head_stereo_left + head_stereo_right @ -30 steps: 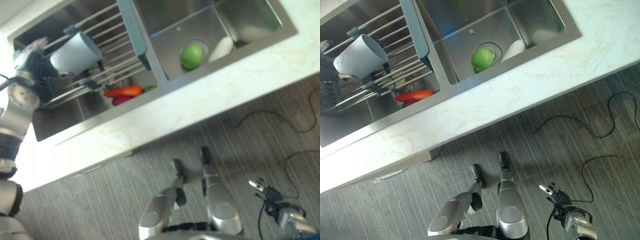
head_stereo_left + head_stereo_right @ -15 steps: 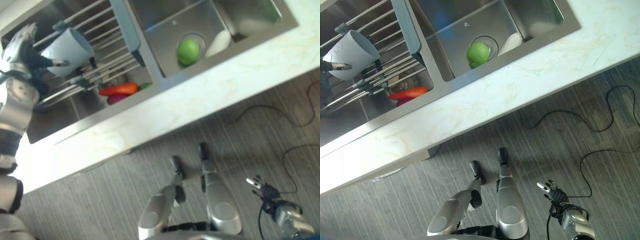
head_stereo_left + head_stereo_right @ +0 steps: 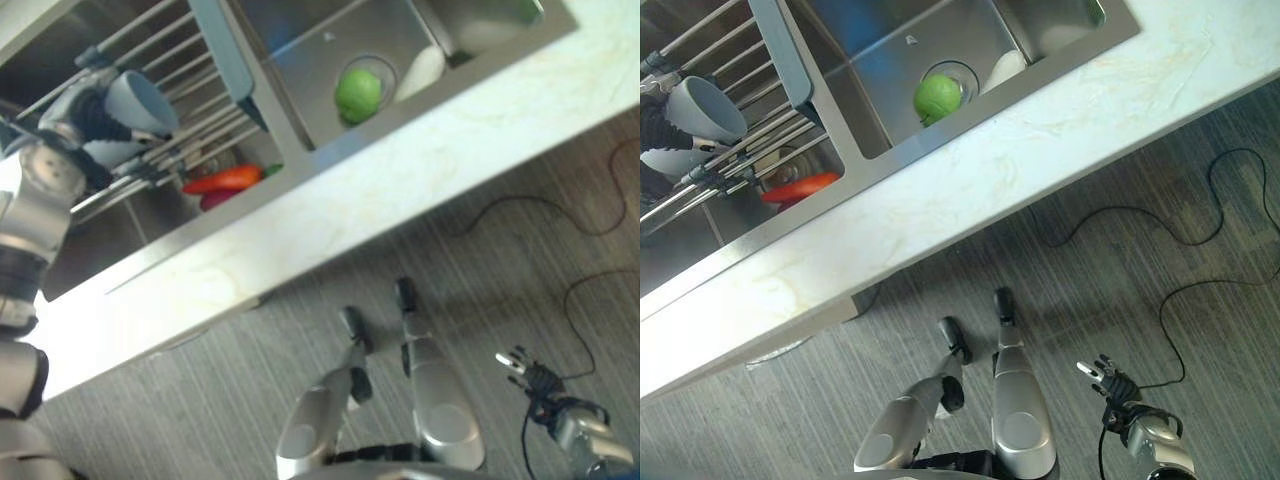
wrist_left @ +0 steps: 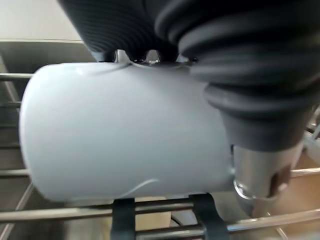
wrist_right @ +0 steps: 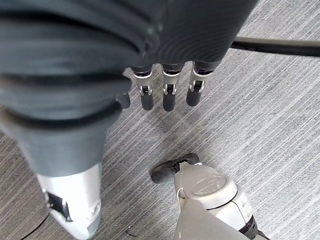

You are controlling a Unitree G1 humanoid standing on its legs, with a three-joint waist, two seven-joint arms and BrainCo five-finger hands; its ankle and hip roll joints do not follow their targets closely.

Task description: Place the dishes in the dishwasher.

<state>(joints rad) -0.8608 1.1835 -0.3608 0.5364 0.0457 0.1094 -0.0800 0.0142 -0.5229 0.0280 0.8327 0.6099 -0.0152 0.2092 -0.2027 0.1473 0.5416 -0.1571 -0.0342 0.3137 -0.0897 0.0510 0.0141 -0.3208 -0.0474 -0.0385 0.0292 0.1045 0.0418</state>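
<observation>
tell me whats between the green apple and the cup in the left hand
In the right eye view, the blue-grey rack end bar and the steel sink divider lie between the green apple and the cup.

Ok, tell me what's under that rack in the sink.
Below the rack bars lie a red-orange vegetable and something dark red. The bars and the cup cover the rest.

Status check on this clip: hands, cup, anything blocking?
Left hand open around cup over rack bars. Right hand open, low over floor. Nothing blocking.
</observation>
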